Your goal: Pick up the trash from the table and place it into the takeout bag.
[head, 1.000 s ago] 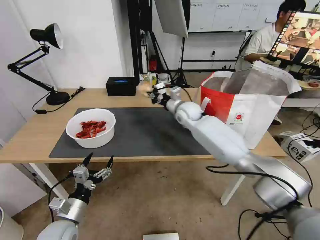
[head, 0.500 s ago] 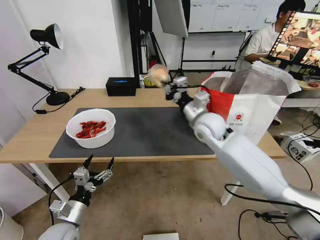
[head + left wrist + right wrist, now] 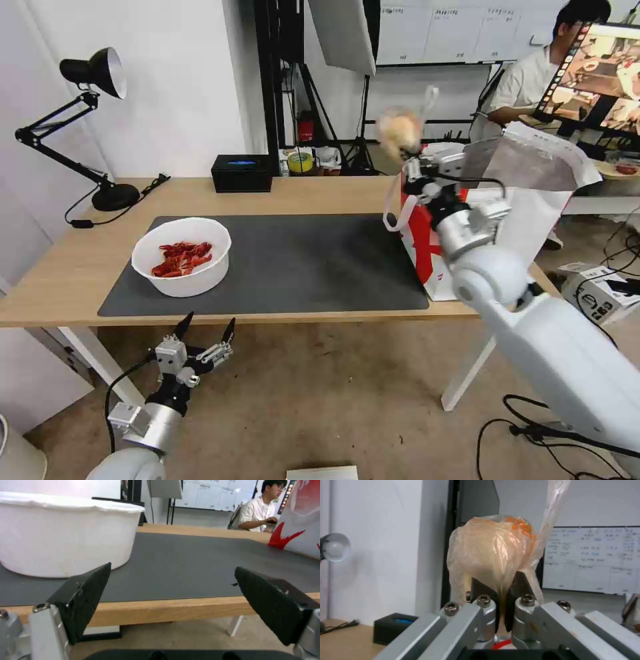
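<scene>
From the head camera, the right pincer [image 3: 408, 157] is raised above the near-left rim of the takeout bag [image 3: 497, 200], which stands at the right end of the surface [image 3: 73, 267]. It holds the beige lump [image 3: 399, 131], a roundish wad wrapped in thin plastic film, up in the air over the bag's left edge. A white handle of the bag hangs loose just left of the arm. The white bowl [image 3: 181, 255] of red shells sits on the left part of the dark mat [image 3: 300, 267], well apart from the bag. The left pincer [image 3: 203, 330] hangs below the near edge of the surface, under the bowl, spread wide and holding nothing.

The left wrist camera looks between two wide-apart black fingers [image 3: 87, 597] at the edge of the surface, with the bowl [image 3: 66, 535] just beyond on the mat.

The right wrist camera shows the fingers [image 3: 480, 590] pinched narrow on the lump [image 3: 490, 552], its film trailing upward.
</scene>
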